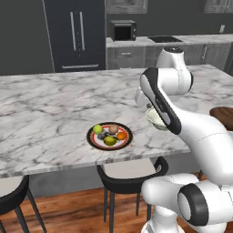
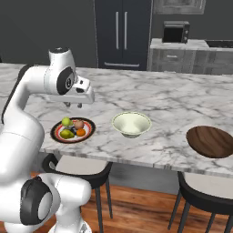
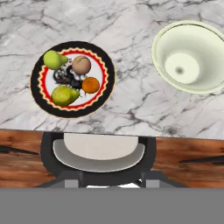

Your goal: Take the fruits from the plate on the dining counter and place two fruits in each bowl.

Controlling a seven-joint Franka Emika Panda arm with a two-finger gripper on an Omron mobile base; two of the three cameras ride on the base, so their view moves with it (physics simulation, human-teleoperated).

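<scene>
On the white marble tabletop (image 2: 173, 98), near its front edge, the plate (image 3: 43, 95) sits farthest left: a round flat dish with a black rim, a red inner ring and a white centre whose dark markings show plainly between the four fruits. The bright green fruit (image 3: 54, 59) lies at the plate's upper left in the hand view, pear-shaped with its narrow end pointing right; the yellow-green fruit (image 3: 64, 95) lies below it, its long axis running left to right. The tan-brown fruit (image 3: 81, 64) and the orange fruit (image 3: 90, 85) are round and sit close together. Just above the plate in the right base view hangs the end effector (image 2: 74, 105); its fingers are too small and dark to tell whether they are spread or pressed together. To the right stands the deep cream-green bowl (image 2: 131, 124), upright, partly hidden by the arm in the left base view. Farthest right lies the shallow dark wooden bowl (image 2: 210, 141), cut off at the left base view's edge.
</scene>
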